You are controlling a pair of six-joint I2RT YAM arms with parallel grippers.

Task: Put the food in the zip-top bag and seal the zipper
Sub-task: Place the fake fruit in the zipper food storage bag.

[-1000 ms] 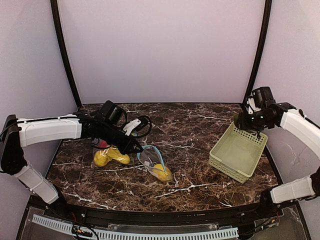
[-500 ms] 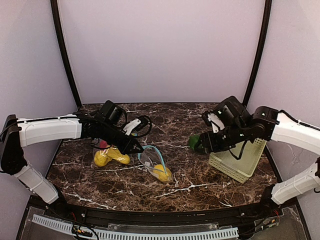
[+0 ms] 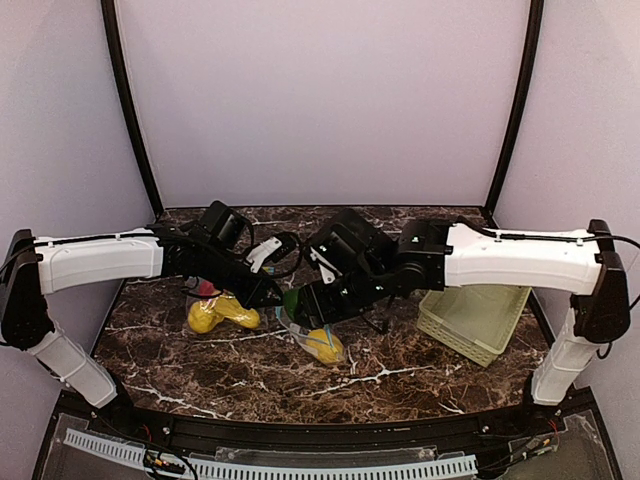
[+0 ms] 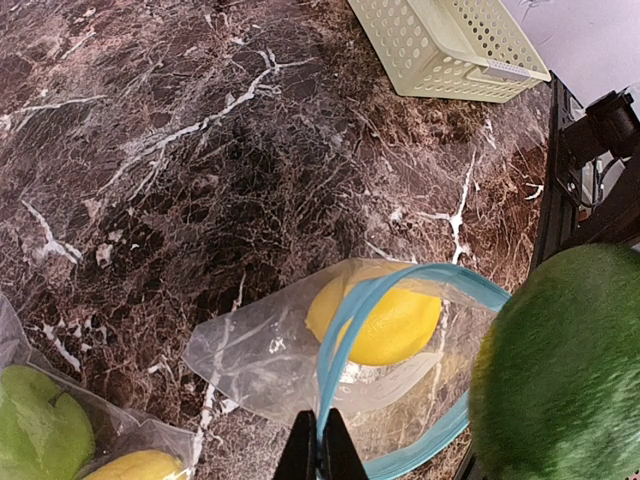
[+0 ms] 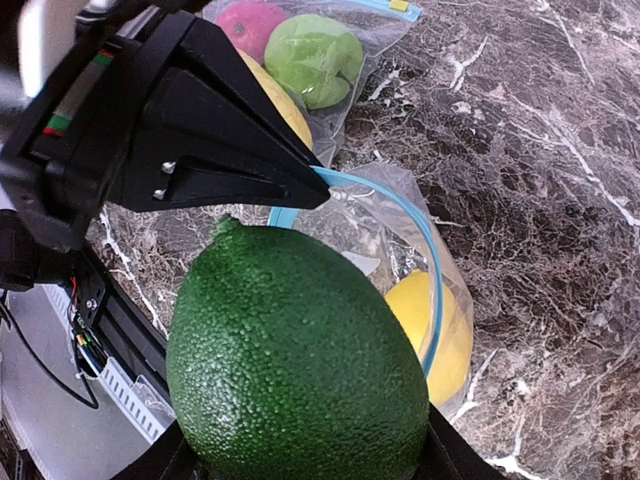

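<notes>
The left gripper (image 4: pixel 320 442) pinches the rim of the bag (image 4: pixel 250 362) open; the right gripper (image 3: pixel 308 298), clamped on the avocado (image 5: pixel 300 360), should lower it straight into the mouth just below (clear of the left jaws) before letting go.

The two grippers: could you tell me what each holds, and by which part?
The left gripper pinches the open bag's blue zipper rim; the right gripper clamps the dark green fruit across its sides.

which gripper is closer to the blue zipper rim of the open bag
Left. The left gripper pinches the blue zipper rim; the right gripper holds the dark green fruit right by the opening.
</notes>
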